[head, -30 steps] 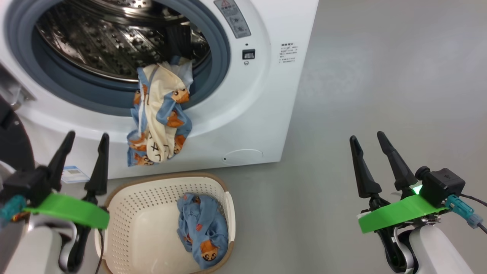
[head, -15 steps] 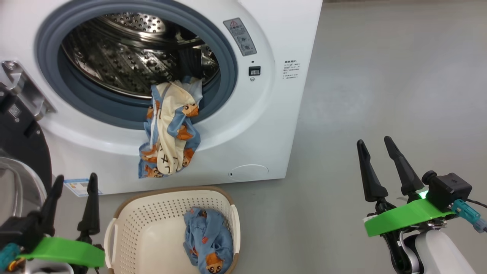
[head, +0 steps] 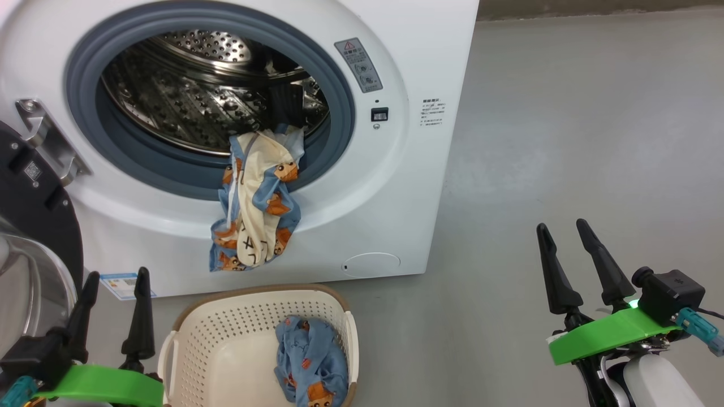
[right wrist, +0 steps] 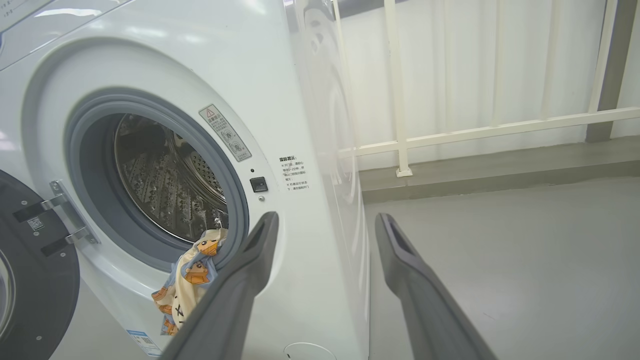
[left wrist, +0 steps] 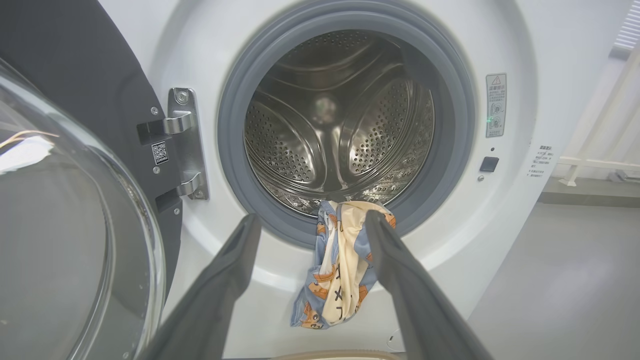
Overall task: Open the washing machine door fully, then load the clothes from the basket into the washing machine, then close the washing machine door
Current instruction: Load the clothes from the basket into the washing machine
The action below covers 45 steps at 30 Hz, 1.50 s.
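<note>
Mostly illegible washing machine (head: 396,186) labels (head: 361,65)

Fingers (head: 557,277): long, dark, tapered
Wrist bands (head: 611,336): bright green
Forearm (head: 659,384): white
Wrist camera (head: 670,295): black, boxy
Connector (head: 698,329): teal

A plain laundry corner: a white front-loading washer (head: 435,51) stands on bare grey floor (head: 577,141), a basket (head: 226,319) of clothes just in front of it, a white railing (right wrist: 480,131) and pale panelled wall (right wrist: 450,60) beyond its side
</note>
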Available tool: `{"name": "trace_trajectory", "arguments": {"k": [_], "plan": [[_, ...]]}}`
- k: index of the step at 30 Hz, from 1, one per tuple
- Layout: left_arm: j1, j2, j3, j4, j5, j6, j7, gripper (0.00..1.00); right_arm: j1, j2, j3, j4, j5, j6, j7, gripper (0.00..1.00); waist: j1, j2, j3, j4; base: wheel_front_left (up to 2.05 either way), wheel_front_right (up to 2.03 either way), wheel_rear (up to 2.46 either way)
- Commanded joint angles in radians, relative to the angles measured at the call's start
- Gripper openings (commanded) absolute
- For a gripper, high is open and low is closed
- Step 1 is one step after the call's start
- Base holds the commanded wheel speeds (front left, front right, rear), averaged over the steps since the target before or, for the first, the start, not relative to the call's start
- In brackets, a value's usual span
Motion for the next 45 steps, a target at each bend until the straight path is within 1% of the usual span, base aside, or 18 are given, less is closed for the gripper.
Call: {"name": "trace_trajectory", "arguments": {"k": [1, 13, 33, 39, 45], "plan": [[-0.005, 0.017, 0.045, -0.033, 0.011, -0.001, -0.006, 1.0, -0.007, -0.016, 0.024, -0.02, 0.01, 0.008, -0.008, 1.0, 0.0, 0.0, 0.0, 0.0, 0.0, 0.0, 0.0], [0.0, -0.006, 0.061, -0.029, 0.023, -0.015, -0.006, 1.0, -0.01, -0.02, 0.034, -0.009, 0.025, 0.008, -0.008, 1.0, 0.0, 0.0, 0.0, -0.003, 0.0, 0.0, 0.0], [-0.015, -0.019, 0.07, -0.002, 0.03, -0.035, -0.006, 1.0, -0.021, -0.011, 0.044, -0.012, 0.024, 0.008, -0.008, 1.0, 0.0, 0.0, 0.029, -0.026, 0.0, 0.0, 0.0], [-0.03, -0.011, 0.056, 0.046, 0.022, -0.045, -0.006, 1.0, -0.029, -0.003, 0.049, -0.014, 0.019, 0.008, -0.008, 1.0, 0.0, 0.0, 0.055, -0.049, 0.0, 0.0, 0.0], [-0.079, 0.008, 0.019, 0.134, 0.012, -0.052, 0.004, 1.0, -0.038, 0.011, 0.056, -0.019, 0.008, 0.008, -0.008, 1.0, 0.0, 0.0, 0.103, -0.074, 0.0, 0.0, 0.0]]}}
